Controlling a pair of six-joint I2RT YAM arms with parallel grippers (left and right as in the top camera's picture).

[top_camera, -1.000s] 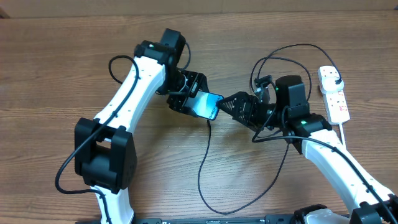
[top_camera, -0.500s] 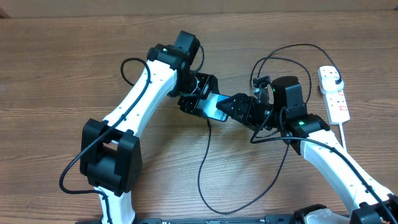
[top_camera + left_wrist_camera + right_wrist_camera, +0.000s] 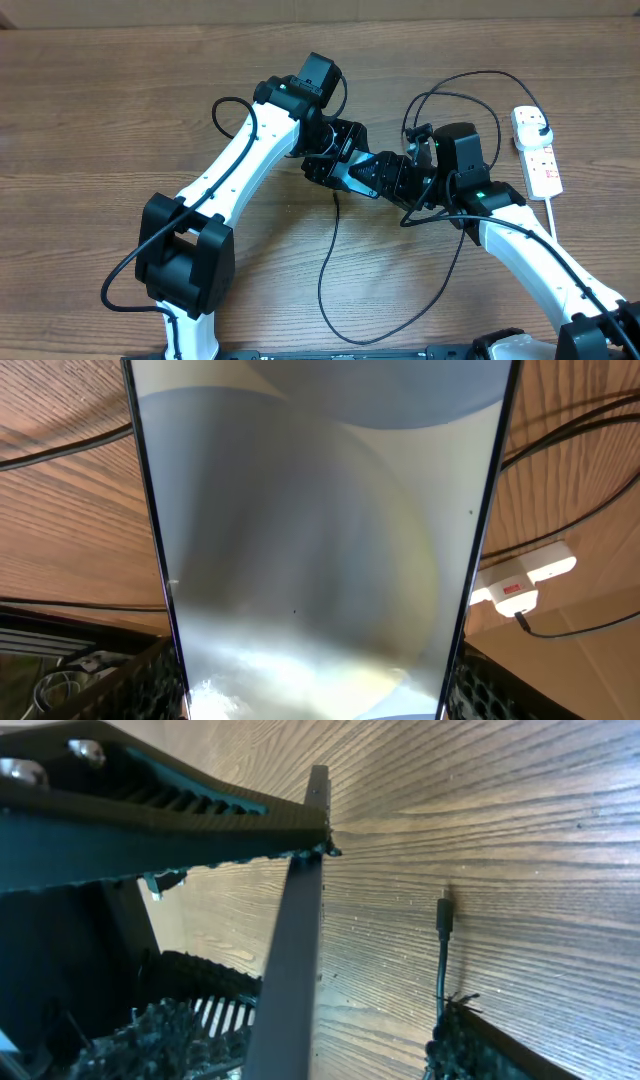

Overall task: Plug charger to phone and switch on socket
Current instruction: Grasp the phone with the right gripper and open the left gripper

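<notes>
My left gripper [image 3: 335, 152] is shut on the phone [image 3: 349, 166] and holds it tilted above the table. In the left wrist view the phone's pale screen [image 3: 320, 530] fills the frame between my fingers [image 3: 310, 695]. My right gripper [image 3: 368, 176] is open, and the phone shows edge-on [image 3: 290, 960] between its fingers [image 3: 320, 1040]. The charger's black cable [image 3: 325, 270] loops over the table. Its connector tip [image 3: 445, 915] lies loose on the wood beside my right finger. The socket [image 3: 537, 152], a white power strip, lies at the far right with the white plug [image 3: 540, 126] in it.
The cable also loops behind my right arm [image 3: 450, 85]. The power strip's white cord [image 3: 553, 215] runs toward the front right. The strip shows in the left wrist view [image 3: 520, 580]. Bare wood lies to the left and front.
My left arm has moved right with the phone, up to the right gripper. The phone's pale blue face still shows to the overhead camera. The right arm barely moved.
</notes>
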